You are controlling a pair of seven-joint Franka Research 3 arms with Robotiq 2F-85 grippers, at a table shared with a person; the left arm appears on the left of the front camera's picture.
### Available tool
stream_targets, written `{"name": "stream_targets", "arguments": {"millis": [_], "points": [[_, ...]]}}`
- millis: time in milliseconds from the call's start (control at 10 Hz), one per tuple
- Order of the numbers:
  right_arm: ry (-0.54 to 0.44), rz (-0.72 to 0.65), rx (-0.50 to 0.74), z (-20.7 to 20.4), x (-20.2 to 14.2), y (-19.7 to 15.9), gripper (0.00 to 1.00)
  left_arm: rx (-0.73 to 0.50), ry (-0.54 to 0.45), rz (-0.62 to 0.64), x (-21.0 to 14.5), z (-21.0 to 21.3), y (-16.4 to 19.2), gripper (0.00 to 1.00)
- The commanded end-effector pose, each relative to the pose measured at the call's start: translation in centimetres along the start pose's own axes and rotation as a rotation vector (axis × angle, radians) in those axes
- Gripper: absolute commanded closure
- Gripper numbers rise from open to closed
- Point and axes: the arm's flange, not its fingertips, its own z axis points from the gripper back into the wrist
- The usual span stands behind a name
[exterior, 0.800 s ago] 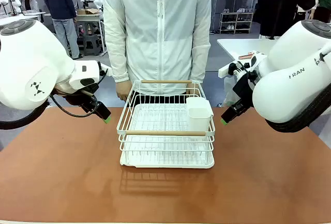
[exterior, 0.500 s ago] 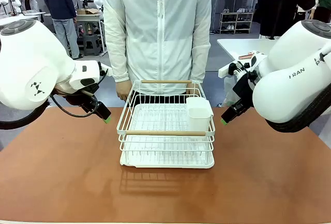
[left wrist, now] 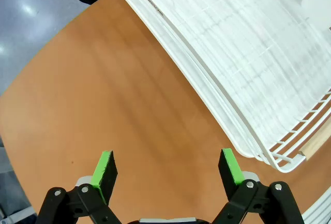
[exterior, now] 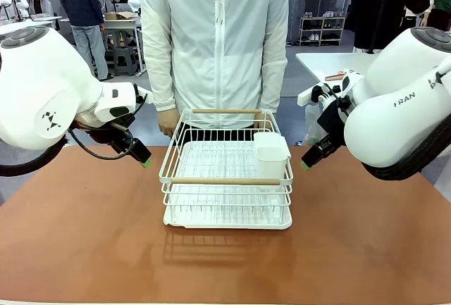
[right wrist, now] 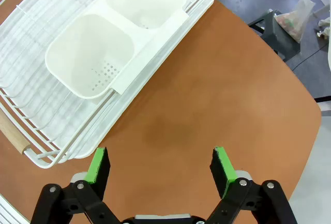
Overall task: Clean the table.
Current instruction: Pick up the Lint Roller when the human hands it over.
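across the lower frame of the front view spreads the reddish-brown desk (exterior: 84, 249), carrying a white wire dish rack (exterior: 227, 181) at centre, with a white tub (exterior: 271, 156) hung on the rack's right side. the left tool (left wrist: 167, 168) hangs at centre left and the right tool (right wrist: 160, 164) at centre right, each beside the rack, jaws spread wide, gripping nothing. clearing seems not yet begun. next, most likely, each tool must reach the rack's rim to lift it off.
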Motion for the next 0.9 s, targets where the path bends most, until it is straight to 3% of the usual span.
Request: {"name": "stream_targets", "arguments": {"millis": [0, 700, 800], "points": [[0.0, 0.0, 0.0, 0.0, 0.0, 0.0, 0.0, 0.0, 0.0, 0.001, 0.0, 0.0, 0.1, 0.0], [0.003, -0.014, -0.01, 1.1, 0.5, -0.3, 0.0, 0.0, 0.001, 0.002, 0.9, 1.0, 0.3, 0.0], [0.031, -0.074, 0.087, 3.3, 1.2, -1.4, 0.0, -0.085, 0.022, 0.053, 2.1, 3.4, 1.1, 0.0]]}}
